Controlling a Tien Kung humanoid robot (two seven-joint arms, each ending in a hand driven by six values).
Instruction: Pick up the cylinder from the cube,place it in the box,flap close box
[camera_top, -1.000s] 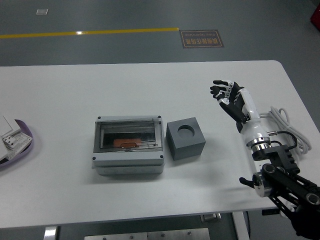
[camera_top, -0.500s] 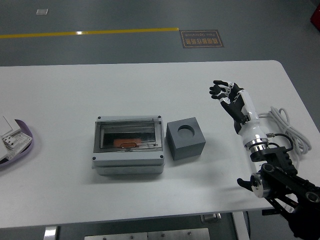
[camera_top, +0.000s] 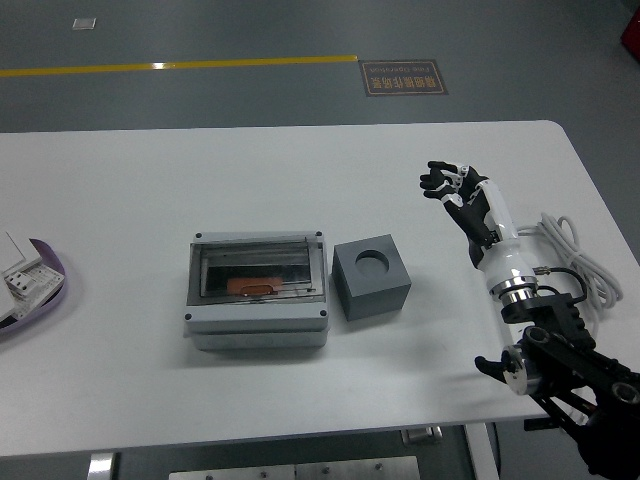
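The right hand (camera_top: 458, 192) hovers over the table's (camera_top: 120, 380) right side, fingers spread loosely and holding nothing, well apart from the cube (camera_top: 371, 278). The cube's round socket looks bare. Just left of it sits the box (camera_top: 258, 289), its clear flap shut over an orange thing, perhaps the cylinder (camera_top: 253, 287).

counted on the white table (camera_top: 300, 170): one grey box (camera_top: 258, 292) with a clear lid, one grey cube (camera_top: 371, 278) with a single round hole, one orange item (camera_top: 254, 287) inside the box, one purple-edged tray (camera_top: 40, 290) at the left edge, one white cable (camera_top: 580, 255), one robot hand (camera_top: 462, 195).
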